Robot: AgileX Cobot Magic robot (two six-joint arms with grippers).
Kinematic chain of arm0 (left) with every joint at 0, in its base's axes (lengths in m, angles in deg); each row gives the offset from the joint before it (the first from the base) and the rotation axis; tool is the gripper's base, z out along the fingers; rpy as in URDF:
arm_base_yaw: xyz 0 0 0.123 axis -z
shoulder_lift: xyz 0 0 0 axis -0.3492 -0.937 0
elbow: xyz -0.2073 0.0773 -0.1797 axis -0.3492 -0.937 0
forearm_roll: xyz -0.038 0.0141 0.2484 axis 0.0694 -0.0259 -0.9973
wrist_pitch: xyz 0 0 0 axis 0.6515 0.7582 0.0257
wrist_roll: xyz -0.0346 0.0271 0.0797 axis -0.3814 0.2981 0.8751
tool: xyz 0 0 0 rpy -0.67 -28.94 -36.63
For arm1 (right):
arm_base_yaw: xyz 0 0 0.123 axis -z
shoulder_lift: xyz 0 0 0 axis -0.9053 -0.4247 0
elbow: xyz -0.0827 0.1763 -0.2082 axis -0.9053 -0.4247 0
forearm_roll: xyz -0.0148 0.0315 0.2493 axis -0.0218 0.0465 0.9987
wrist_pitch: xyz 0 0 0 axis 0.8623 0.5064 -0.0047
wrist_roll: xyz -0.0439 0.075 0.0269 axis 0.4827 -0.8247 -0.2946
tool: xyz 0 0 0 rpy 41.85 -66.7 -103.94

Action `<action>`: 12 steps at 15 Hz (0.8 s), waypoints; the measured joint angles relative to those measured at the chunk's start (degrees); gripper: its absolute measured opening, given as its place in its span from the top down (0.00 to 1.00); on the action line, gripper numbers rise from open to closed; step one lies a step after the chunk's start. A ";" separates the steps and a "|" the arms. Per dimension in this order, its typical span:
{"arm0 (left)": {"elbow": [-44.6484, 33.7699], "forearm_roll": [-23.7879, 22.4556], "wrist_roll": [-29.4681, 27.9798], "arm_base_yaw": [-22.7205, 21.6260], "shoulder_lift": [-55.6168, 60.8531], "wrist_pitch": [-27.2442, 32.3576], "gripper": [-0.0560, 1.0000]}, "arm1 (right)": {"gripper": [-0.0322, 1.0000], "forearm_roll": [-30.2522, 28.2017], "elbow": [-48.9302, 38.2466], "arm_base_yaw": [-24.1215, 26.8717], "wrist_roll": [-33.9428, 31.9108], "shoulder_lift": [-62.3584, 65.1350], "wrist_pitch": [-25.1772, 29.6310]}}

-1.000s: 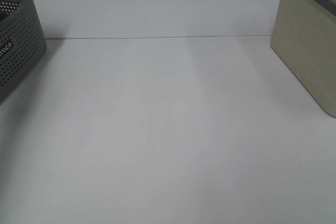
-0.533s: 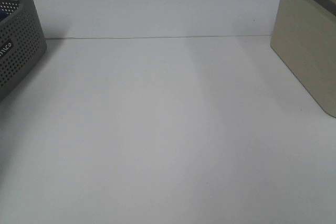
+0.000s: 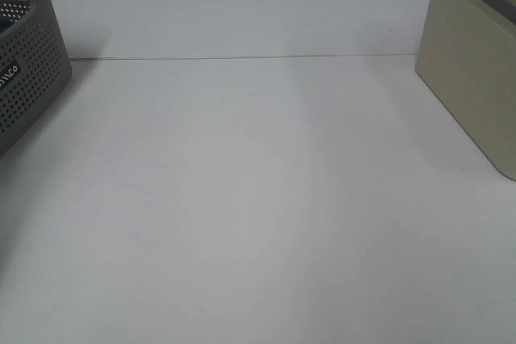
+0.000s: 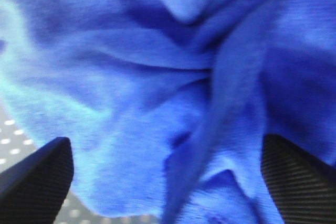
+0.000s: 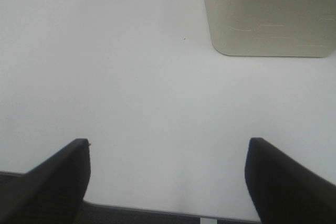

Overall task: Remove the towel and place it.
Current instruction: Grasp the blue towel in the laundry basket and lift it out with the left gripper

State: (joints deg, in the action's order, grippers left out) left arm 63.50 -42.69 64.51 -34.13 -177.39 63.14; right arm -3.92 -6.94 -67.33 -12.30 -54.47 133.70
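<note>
At the far left of the high view, a dark grey perforated basket stood on the white table, cut off by the frame edge. Only a sliver of blue showed past its rim from there. The left wrist view looked down into it at a slant: the towel, deep blue and plush, lay bunched in heavy folds and filled nearly the whole picture, with a patch of the basket's dotted grey surface showing beneath its lower edge. The left gripper hung just over the cloth, its two dark fingers spread wide to either side of a raised fold and pinching nothing.

Across the middle, the tabletop was bare white. The right gripper hovered above it, near the table's edge, its fingers likewise held far apart with nothing between them.

At the far right stood a beige bin with a dark rim. What it held could not be told from any view.
</note>
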 joint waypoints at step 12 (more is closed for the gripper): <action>0.00 1.60 0.23 1.32 0.00 1.49 0.95 | 0.20 0.00 0.00 0.00 0.00 0.00 0.00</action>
State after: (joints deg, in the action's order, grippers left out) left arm 63.50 -41.08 64.74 -32.81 -177.39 64.63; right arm -3.92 -6.94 -67.33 -12.30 -54.47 133.70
